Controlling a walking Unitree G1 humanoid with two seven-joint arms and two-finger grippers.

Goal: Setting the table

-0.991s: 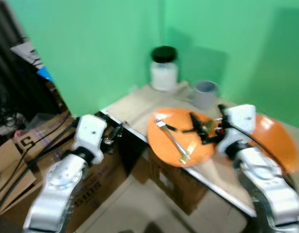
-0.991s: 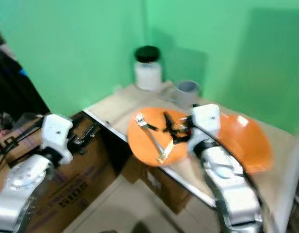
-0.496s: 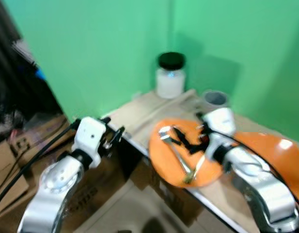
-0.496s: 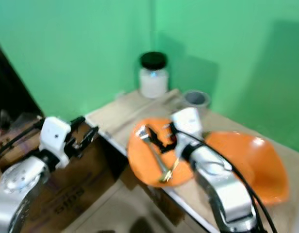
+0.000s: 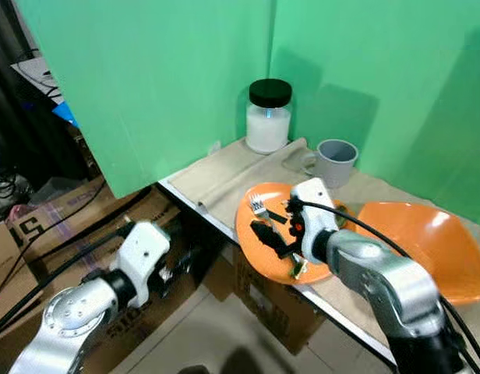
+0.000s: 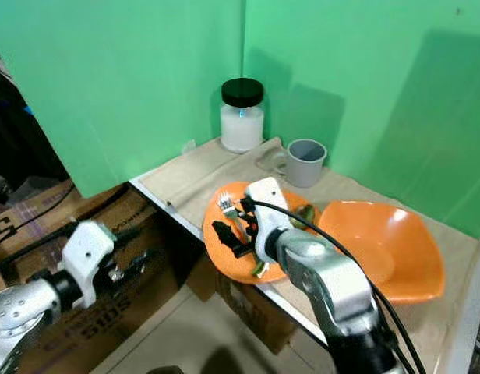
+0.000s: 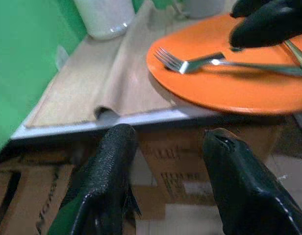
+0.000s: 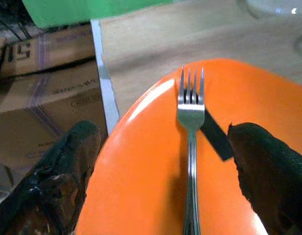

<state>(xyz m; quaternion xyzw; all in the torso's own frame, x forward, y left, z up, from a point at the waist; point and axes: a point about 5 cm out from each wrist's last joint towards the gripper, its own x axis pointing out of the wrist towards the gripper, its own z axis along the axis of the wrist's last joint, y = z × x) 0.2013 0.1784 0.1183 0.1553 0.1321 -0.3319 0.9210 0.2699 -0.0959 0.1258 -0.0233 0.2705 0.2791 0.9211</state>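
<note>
A silver fork (image 8: 190,161) lies on the orange plate (image 5: 263,249) at the table's (image 5: 217,167) front edge, our right gripper (image 6: 234,236) hovering spread wide over it, grasping nothing. Our left gripper (image 7: 165,181) hangs unclenched and empty beside the table edge. An orange bowl (image 6: 384,249), grey mug (image 6: 305,161) and black-lidded jar (image 6: 241,115) stand beyond. Lettering on the cardboard boxes (image 8: 48,88) is too blurred to read.

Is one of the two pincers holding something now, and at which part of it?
Nothing is held. The right pincer is open over the orange plate, its fingers either side of the fork. The left pincer is open beside the table.
</note>
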